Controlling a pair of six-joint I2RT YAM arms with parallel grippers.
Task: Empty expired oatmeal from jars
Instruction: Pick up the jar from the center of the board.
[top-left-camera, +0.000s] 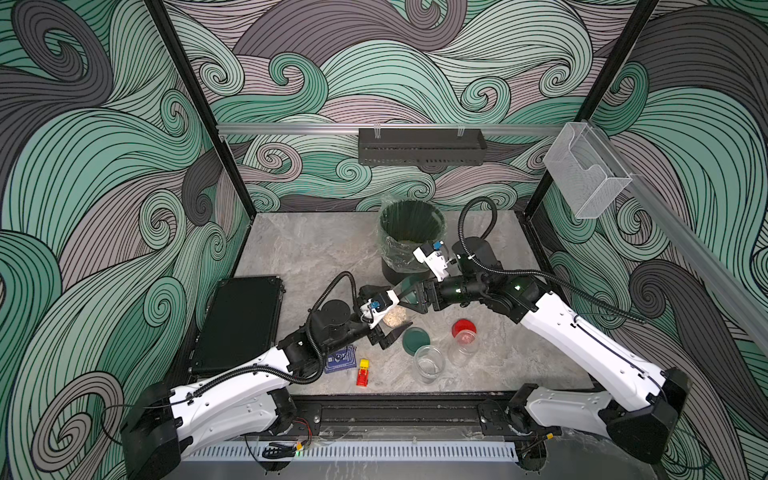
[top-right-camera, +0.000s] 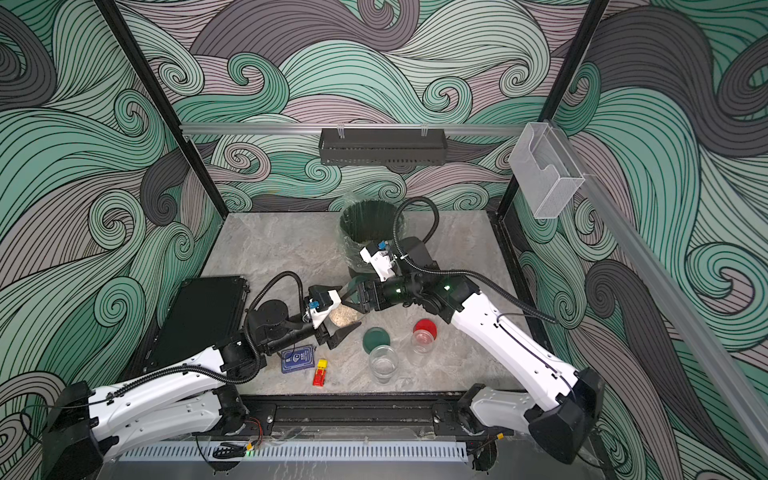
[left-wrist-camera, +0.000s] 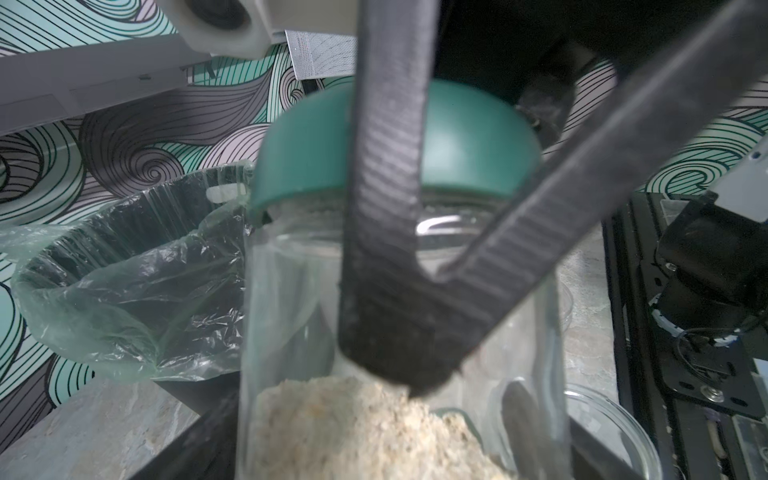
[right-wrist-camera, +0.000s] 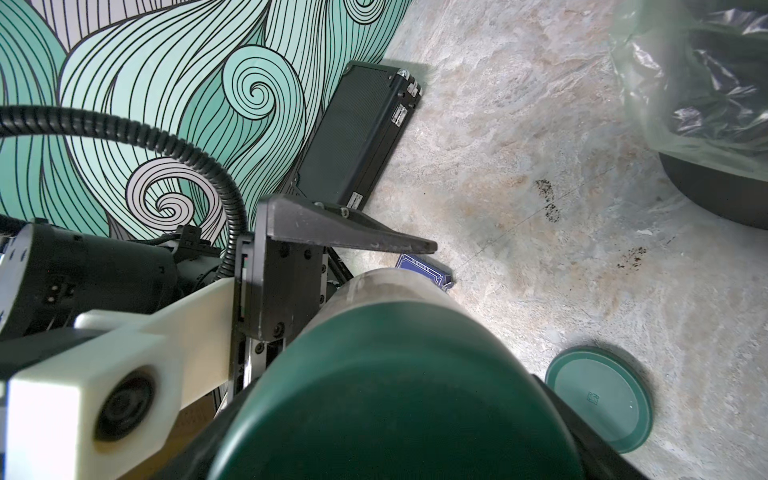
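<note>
The oatmeal (left-wrist-camera: 365, 428) sits in the capped jar (left-wrist-camera: 291, 316) mid-table, on the near side of the bin (top-left-camera: 390, 249). The right gripper (top-left-camera: 406, 298) pinches its green lid (right-wrist-camera: 395, 395); the left gripper (top-left-camera: 395, 312) straddles the body, spread wide, probably to brace it for unscrewing.

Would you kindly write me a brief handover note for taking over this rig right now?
Left gripper: open, jaws straddling the oatmeal jar below its lid.
Right gripper: shut on that jar's green lid, lid not yet off.
Empty jar stands open beside its loose lid; red-lidded jar also open, lid off, contents unclear.
Done: some oatmeal in the bin.
To do: unscrew, pour, check red-lidded jar.
</note>
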